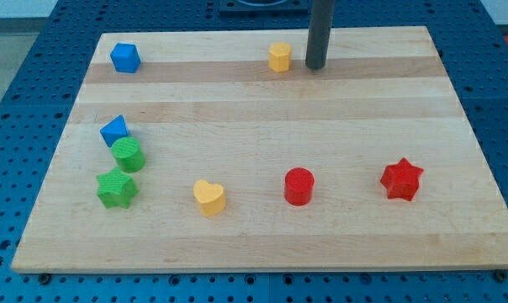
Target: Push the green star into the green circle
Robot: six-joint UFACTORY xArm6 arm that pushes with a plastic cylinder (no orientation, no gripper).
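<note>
Resting at the view's top beside the yellow block [279,57], my tip [315,66], a gripperless end effector holding nothing; green star [116,188] well apart, touching green circle [128,155]

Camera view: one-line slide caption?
My tip sits beside the yellow hexagon block at the view's top, far from the green star block touching the green circle block.
</note>
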